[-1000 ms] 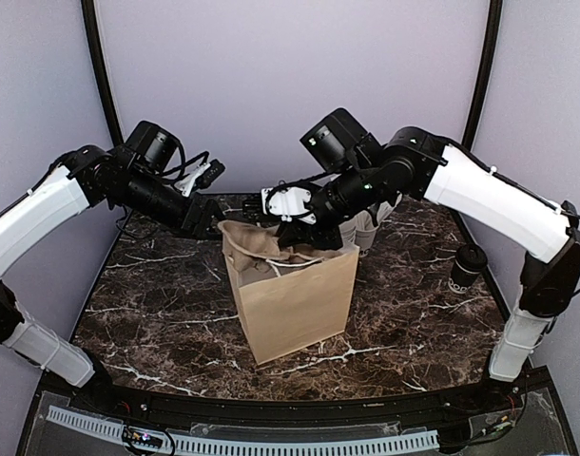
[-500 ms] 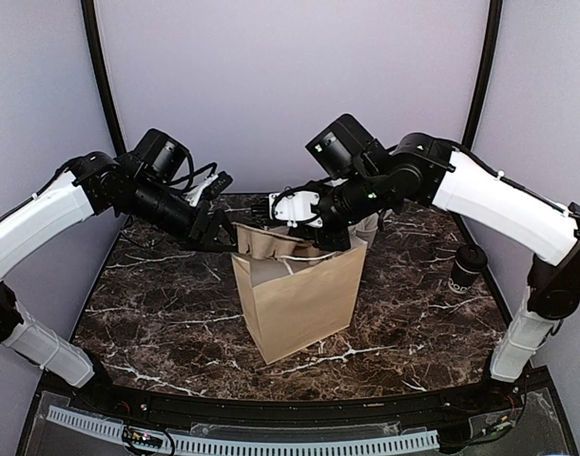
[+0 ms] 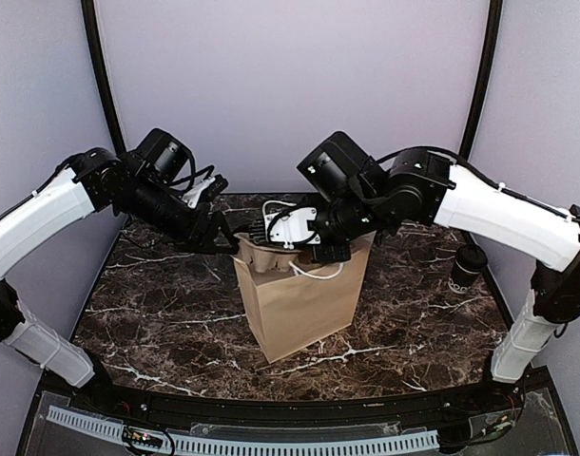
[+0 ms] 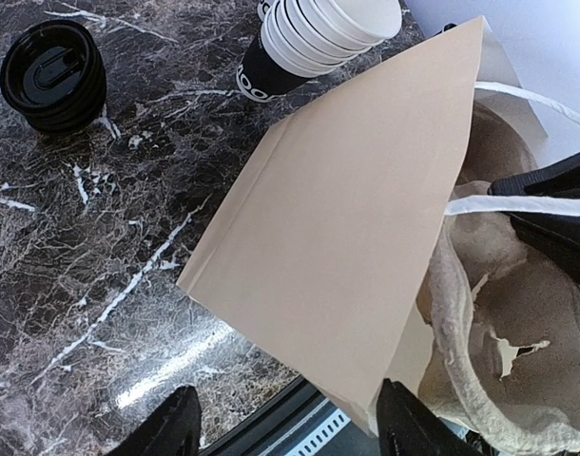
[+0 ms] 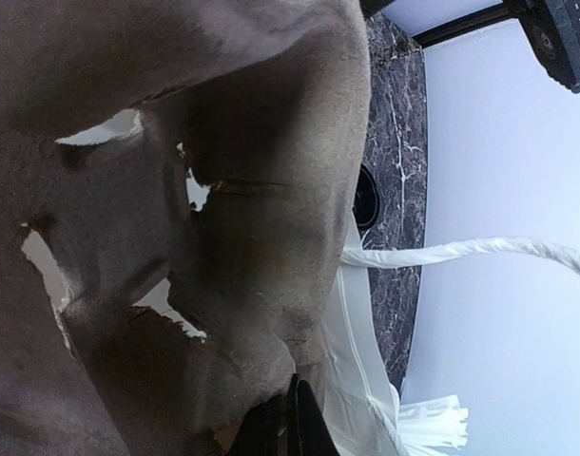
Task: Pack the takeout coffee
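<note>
The takeout coffee (image 3: 468,266), a small black cup with a black lid, stands on the marble table at the far right; a stack of black lids shows in the left wrist view (image 4: 52,76). A brown paper bag (image 3: 301,302) stands open at the centre. My right gripper (image 3: 269,236) is shut on the edge of a grey pulp cup carrier (image 5: 176,190) that sits in the bag's mouth (image 4: 499,332). My left gripper (image 3: 228,239) is open, its fingers (image 4: 171,427) wide on either side of the bag's left wall (image 4: 347,218).
A pile of lidless black cups with white insides (image 4: 309,43) stands behind the bag. White wrapped straws (image 5: 433,418) show at the back. The bag's white cord handles (image 3: 319,274) hang over its rim. The table's black front edge (image 3: 290,404) lies below the bag.
My right gripper has pushed the pulp carrier from sticking out at the bag's left down into its mouth. My left gripper has stayed at the bag's left edge. The bag shifted slightly right.
</note>
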### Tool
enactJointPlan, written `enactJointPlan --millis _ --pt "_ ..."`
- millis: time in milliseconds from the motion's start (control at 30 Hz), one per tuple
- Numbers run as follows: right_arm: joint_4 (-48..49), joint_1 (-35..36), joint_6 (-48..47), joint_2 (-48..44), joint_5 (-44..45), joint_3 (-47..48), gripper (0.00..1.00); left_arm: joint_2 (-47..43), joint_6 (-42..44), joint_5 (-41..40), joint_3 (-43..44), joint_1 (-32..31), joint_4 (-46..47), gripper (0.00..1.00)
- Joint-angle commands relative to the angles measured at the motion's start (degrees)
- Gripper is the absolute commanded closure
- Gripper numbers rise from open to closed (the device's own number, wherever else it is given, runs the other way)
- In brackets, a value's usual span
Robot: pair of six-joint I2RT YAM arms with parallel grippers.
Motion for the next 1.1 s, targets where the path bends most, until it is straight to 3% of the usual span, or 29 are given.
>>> enactJointPlan --millis 0,433,767,900,1067 --pt "1.76 1.15 -1.22 -2.06 6.68 -1.63 0.97 0.74 0.96 0.43 0.22 0.34 -0.5 0.34" --pt "7.66 4.59 -4.93 -2.05 19.03 -8.88 0.97 0.01 2.99 3.43 -0.53 0.32 0.99 0.37" --pt "7.78 5.36 -6.86 -1.41 23.13 -10.43 0.97 -0.37 3.62 3.18 -0.86 0.41 1.3 0.37" --pt "5.66 5.38 -4.69 -0.76 20.64 -7.32 0.79 -0.4 3.47 3.34 -0.03 0.56 1.99 0.37" --pt "0.46 5.3 -0.97 0.72 15.21 -0.01 0.69 0.15 3.6 3.37 1.49 0.75 2.57 0.37"
